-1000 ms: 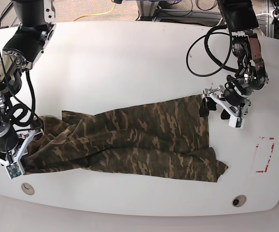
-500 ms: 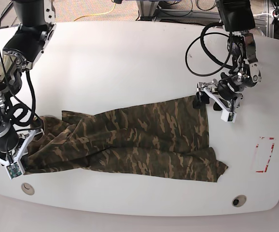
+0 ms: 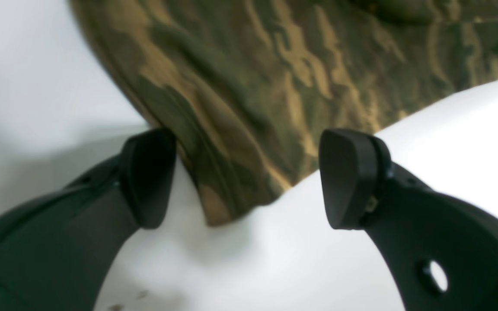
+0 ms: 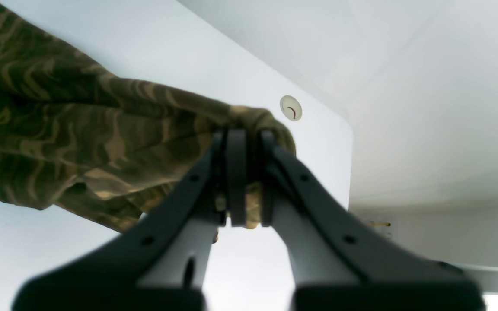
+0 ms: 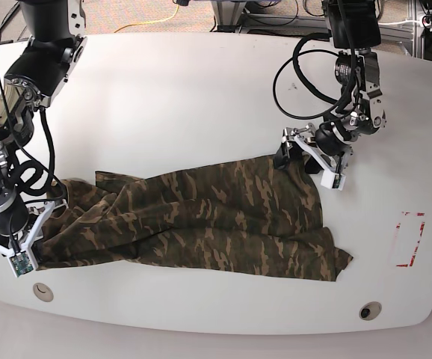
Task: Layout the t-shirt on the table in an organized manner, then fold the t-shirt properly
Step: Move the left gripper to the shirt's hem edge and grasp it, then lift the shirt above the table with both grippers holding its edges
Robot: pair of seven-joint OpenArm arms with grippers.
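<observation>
Left wrist view: the left claw is sitting spread wide, two matte black rounded pads, nothing pinched. A corner of the shirt is hanging down into the gap between them, soft blurry cloth in green, brown and tan blotches, its tip lying on the glossy white table and brushing the pad on the picture's left.

Right wrist view: the right claw is pressing together on a bunched fold of the shirt, cloth wrapping over the fingertips. The fabric is stretching off to the picture's left in soft wrinkles. One small round hole is showing in the table near its rounded corner, just past the pinched bunch.

Base view: one shirt is lying as a long rumpled band across the front half of the table, one end bunched in the right claw at the picture's left, the other end reaching the left claw, which is hovering spread over the upper corner. Two round holes are sitting along the front edge, one at the left and one at the right, plus one red tape rectangle at the right.
</observation>
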